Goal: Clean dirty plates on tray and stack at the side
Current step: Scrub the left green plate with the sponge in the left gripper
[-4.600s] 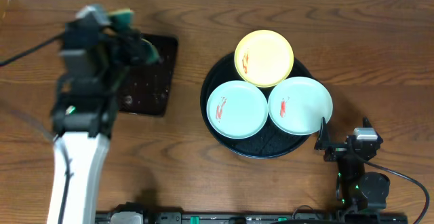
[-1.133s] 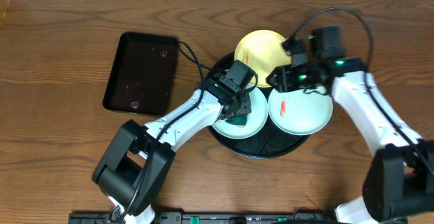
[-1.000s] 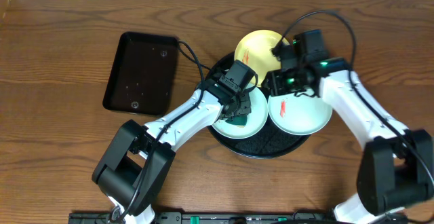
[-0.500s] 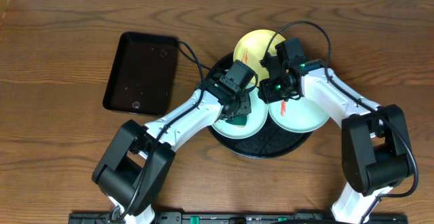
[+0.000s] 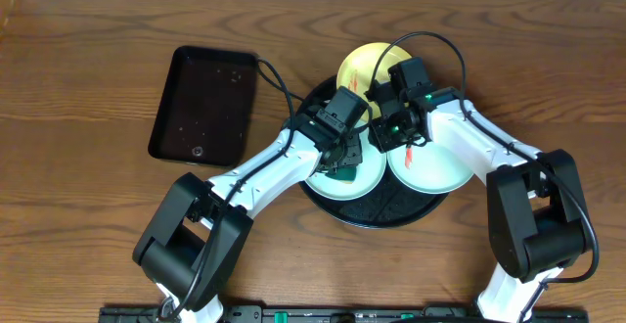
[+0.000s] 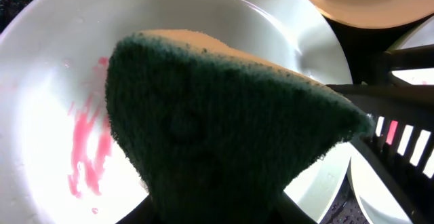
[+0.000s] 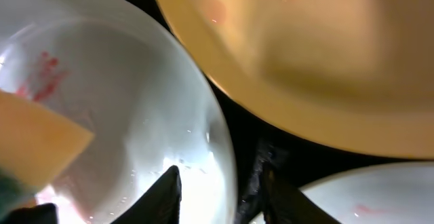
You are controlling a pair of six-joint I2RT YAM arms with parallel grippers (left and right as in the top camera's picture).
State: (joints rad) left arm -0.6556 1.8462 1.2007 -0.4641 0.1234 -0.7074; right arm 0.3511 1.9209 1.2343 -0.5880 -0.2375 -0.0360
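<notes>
Three dirty plates lie on the round black tray [image 5: 383, 217]: a pale yellow one [image 5: 370, 67] at the back, a blue-green one [image 5: 364, 178] at the front left and another blue-green one [image 5: 442, 168] at the front right. My left gripper [image 5: 342, 160] is shut on a green-and-yellow sponge [image 6: 217, 129] that rests in the front-left plate [image 6: 47, 115], beside pink-red smears [image 6: 87, 139]. My right gripper [image 7: 220, 193] is open. Its fingers straddle the front-left plate's right rim [image 7: 227, 156], one inside the plate and one over the tray, with gaps on both sides. The front-right plate carries a red smear.
A smaller rectangular black tray [image 5: 203, 105] lies on the wooden table to the left of the round tray. Both arms cross over the round tray, and the right gripper [image 5: 378, 132] sits close beside the left one. The yellow plate [image 7: 305, 61] overlaps the tray's back rim.
My right gripper has moved left from the front-right plate's right edge to the front-left plate's rim, and its jaws have narrowed. The left gripper and sponge have come down from beside the small black tray onto the front-left plate.
</notes>
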